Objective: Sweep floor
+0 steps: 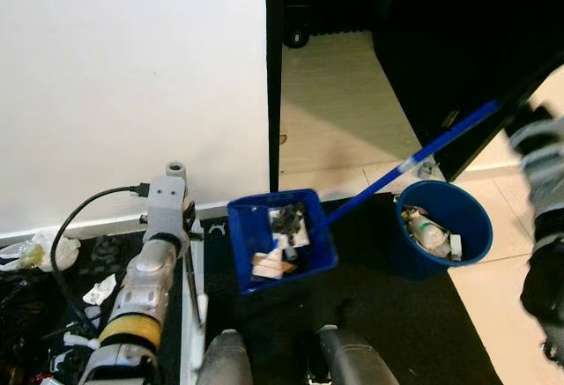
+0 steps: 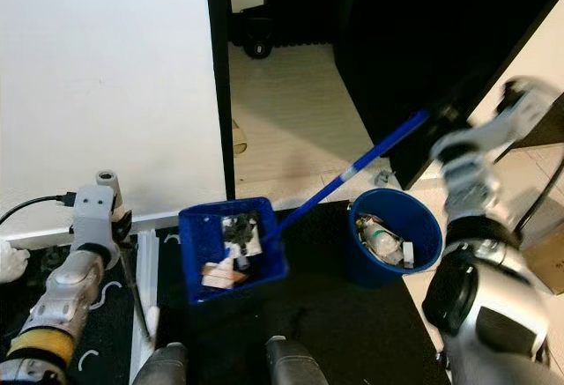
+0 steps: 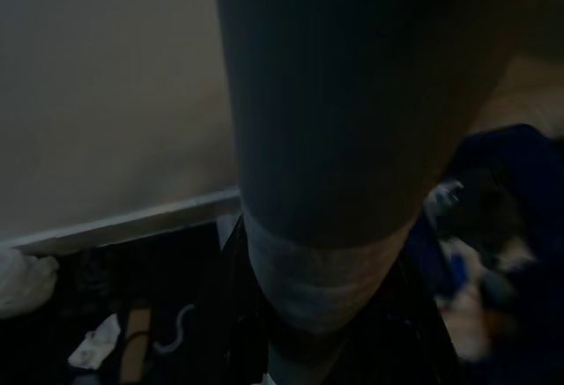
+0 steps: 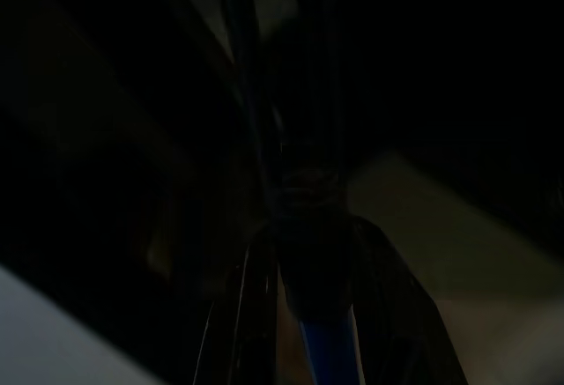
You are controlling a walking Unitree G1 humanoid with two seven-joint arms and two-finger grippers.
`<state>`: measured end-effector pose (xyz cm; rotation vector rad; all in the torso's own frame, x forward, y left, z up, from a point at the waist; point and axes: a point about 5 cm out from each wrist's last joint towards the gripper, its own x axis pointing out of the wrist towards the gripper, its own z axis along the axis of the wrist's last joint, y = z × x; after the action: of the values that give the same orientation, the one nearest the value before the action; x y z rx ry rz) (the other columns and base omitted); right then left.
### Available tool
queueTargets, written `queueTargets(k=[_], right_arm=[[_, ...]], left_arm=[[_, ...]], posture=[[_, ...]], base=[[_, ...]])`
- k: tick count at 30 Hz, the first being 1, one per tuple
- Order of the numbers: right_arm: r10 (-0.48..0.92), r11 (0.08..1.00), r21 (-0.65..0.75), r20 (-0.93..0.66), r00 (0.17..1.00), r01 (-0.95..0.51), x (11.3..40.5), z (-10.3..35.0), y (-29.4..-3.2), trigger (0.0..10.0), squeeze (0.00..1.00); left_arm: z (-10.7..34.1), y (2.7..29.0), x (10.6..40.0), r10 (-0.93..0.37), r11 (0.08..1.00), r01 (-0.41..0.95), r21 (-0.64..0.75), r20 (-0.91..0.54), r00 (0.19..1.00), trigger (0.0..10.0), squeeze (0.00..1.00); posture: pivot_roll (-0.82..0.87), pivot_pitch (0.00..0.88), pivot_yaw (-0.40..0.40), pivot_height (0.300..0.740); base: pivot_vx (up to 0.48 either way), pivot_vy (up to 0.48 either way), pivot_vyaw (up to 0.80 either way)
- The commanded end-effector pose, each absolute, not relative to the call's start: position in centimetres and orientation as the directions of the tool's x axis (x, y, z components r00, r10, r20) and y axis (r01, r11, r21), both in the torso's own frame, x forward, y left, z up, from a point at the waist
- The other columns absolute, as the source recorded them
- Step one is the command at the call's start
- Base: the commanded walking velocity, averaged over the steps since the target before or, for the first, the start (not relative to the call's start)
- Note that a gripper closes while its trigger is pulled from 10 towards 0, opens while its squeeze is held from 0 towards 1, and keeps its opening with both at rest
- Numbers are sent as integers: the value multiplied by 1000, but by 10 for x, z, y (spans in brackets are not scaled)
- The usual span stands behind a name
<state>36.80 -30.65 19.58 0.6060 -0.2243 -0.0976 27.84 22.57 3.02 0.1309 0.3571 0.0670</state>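
We hold the blue dustpan (image 1: pixel 280 241) by its long blue handle (image 1: pixel 414 160). The right gripper (image 2: pixel 445 119) sits at the handle's upper end, toward 2 o'clock in the head views. It appears clamped on the handle. The right wrist view supports this, with the blue shaft running between the two dark fingers (image 4: pixel 242 314), but motion blur limits certainty.

The pan is held up at the centre of the scene off the dark mat (image 1: pixel 370 323), loaded with paper scraps and debris. The blue bin (image 1: pixel 443 226) stands at 3 o'clock from the pan, near it but apart. It already contains rubbish.

The key relation is the handle axis. It runs from the pan at 8 o'clock up to the right gripper at 2 o'clock and passes just behind the bin's rim. We judge that the next move is to swing the pan toward 3 o'clock over the bin and tip it. The right arm is the nearer arm and the one at work.

The left arm (image 1: pixel 145 288) hangs at 8 o'clock near litter (image 1: pixel 99 291) by the wall (image 1: pixel 132 77). We cannot tell the state of its fingers.
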Motion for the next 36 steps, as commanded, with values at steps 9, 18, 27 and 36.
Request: queueTargets(k=[9, 18, 27, 36], right_arm=[[-158, 877, 481, 318, 935, -15, 380, 238, -294, 10000, 0], [-120, 900, 434, 328, 937, -37, 386, 241, -280, 10000, 0], [-112, 913, 408, 327, 938, -33, 389, 243, -277, 10000, 0], [-154, 910, 414, 332, 931, 3, 391, 255, -281, 10000, 0]], left_arm=[[42, 217, 293, 156, 984, -128, 120, -258, 954, 10000, 0], [43, 221, 294, 193, 978, -163, 133, -253, 948, 10000, 0], [43, 228, 296, 248, 965, -216, 148, -248, 936, 10000, 0], [43, 233, 297, 277, 957, -244, 154, -252, 927, 10000, 0]], posture=[[60, 0, -69, 740], [60, 0, -74, 740], [54, 0, -81, 740], [52, 0, -82, 740]], base=[[0, -466, 0], [0, -480, 515], [0, -480, 769], [0, -480, 755]])
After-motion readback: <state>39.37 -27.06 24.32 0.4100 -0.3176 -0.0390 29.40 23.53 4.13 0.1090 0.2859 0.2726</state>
